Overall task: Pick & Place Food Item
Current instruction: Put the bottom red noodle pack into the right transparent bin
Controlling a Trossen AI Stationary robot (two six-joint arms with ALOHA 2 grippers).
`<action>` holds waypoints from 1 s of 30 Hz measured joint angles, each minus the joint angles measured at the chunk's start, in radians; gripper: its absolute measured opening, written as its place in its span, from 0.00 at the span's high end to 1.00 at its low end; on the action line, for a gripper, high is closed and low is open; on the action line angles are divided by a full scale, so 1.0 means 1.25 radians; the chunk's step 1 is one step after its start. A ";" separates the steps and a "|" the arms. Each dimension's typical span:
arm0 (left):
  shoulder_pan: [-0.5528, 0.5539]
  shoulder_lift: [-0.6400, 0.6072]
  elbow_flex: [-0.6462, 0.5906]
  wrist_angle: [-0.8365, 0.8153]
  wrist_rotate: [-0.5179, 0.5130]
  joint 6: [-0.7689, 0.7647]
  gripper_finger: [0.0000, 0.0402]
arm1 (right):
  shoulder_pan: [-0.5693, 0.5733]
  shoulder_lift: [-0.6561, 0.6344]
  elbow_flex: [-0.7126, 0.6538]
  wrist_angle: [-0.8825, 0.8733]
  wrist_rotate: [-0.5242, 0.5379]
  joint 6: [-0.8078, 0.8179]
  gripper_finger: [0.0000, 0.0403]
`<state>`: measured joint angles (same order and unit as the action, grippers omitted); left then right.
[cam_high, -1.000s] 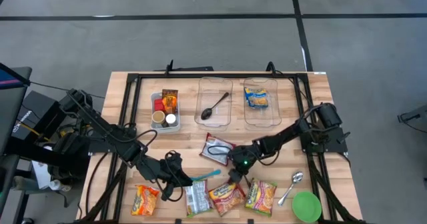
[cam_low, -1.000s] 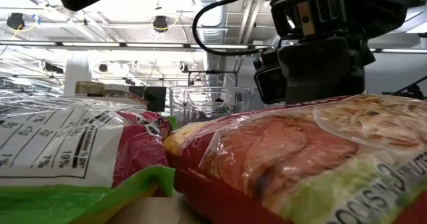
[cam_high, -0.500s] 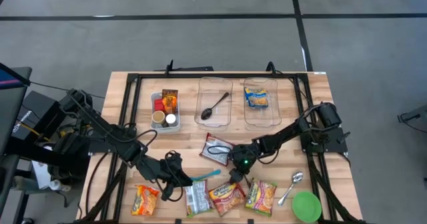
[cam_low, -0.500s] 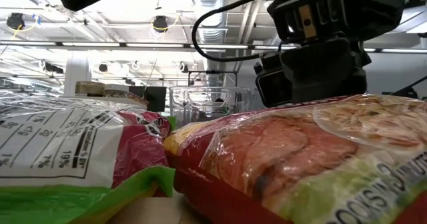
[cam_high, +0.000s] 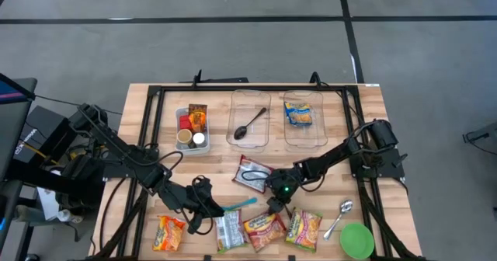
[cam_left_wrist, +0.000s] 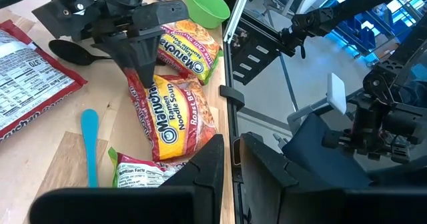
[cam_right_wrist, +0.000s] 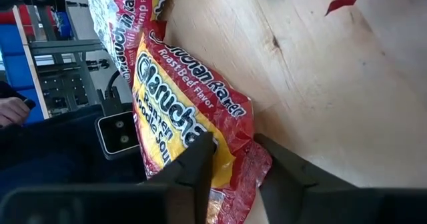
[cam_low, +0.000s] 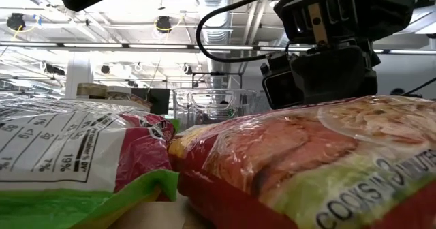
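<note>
- Ramen packet, roast beef flavour, lies at the counter's near edge, third in a row of four packets.
- Right gripper is down on its far end, jaws narrowed around the red wrapper edge.
- Left gripper hovers just beside, near a blue spoon, jaws nearly together, holding nothing.
- Clear trays stand farther back.

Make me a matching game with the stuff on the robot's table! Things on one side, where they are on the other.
Things:
1. black spoon
2. green bowl
3. Roast Beef ramen packet
4. blue spoon

Places:
A. between the right gripper's fingers
B. front right corner of the table
C. in a clear tray
D. on the wood by the left gripper

Pairs: 1-C, 2-B, 3-A, 4-D
</note>
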<state>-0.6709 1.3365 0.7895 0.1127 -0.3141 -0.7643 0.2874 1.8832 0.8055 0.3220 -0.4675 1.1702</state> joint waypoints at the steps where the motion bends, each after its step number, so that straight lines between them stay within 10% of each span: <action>1: 0.000 0.000 0.000 0.000 0.000 0.000 0.89 | 0.000 0.000 0.000 0.000 0.000 0.000 0.78; 13: 0.000 0.000 0.000 0.000 0.000 0.000 0.89 | 0.000 0.000 0.000 0.001 0.000 0.000 0.99; 30: 0.000 0.000 0.000 0.000 0.000 0.000 0.89 | 0.000 0.001 0.012 0.007 0.004 0.007 1.00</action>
<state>-0.6708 1.3365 0.7895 0.1124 -0.3141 -0.7643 0.2874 1.8839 0.8208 0.3303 -0.4629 1.1790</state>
